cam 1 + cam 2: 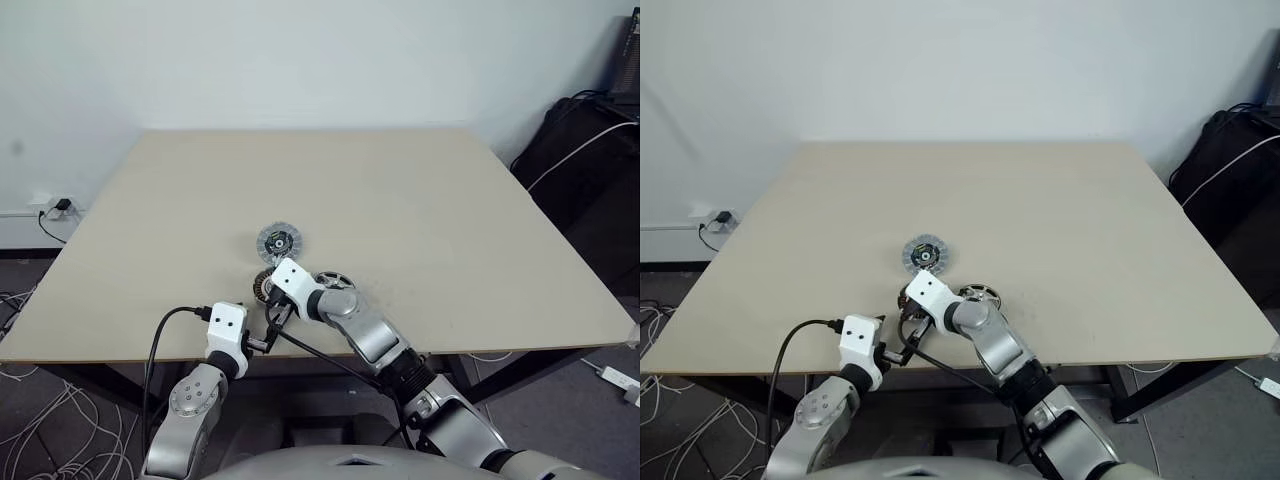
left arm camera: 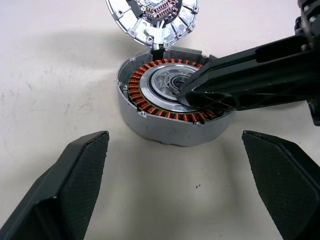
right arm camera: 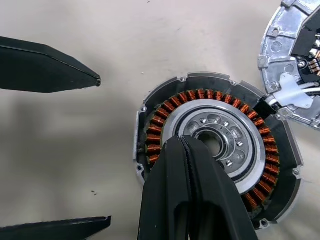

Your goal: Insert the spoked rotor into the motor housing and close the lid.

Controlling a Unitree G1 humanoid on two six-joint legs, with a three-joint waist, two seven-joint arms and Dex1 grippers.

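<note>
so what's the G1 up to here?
It's assembling a motor on the table. The right gripper, jaws shut, has its tip over the silver centre of the motor housing; whether it touches, I can't tell. The left gripper hovers open just short of the housing. The lid lies beyond the housing, wired to it; the spoked rotor sits beside the right arm, not yet inserted.

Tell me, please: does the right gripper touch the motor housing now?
Cannot tell. In the left wrist view the shut right gripper lies over the silver centre of the motor housing, but neither wrist view plainly shows contact or a gap.
</note>
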